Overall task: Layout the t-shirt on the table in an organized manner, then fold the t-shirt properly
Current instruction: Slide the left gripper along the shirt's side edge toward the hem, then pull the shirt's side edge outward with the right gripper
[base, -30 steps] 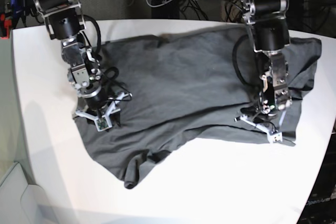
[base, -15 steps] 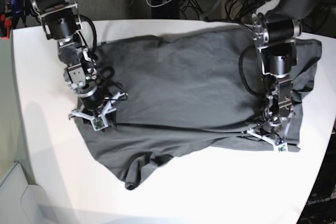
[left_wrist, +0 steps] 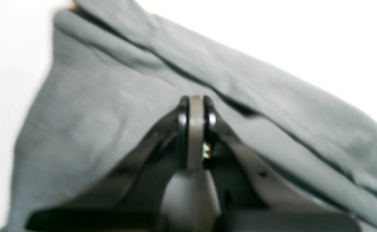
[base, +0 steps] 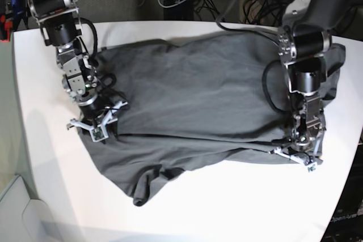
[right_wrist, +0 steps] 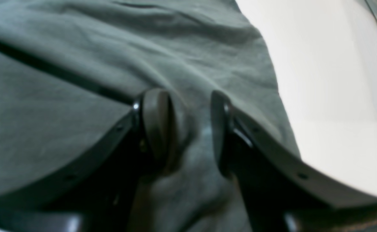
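1. The t-shirt (base: 198, 100) is seen spread across the white desk (base: 238, 202), with one rumpled corner bunched toward the near edge.
2. The left end effector (left_wrist: 195, 109) is pressed fully together, and its tips rest on the grey fabric at the shirt's edge.
3. The right end effector (right_wrist: 188, 125) is held partly apart, with a ridge of cloth gathered between its two pads (right_wrist: 156, 122).
4. Both arms are lowered onto opposite sides of the garment.
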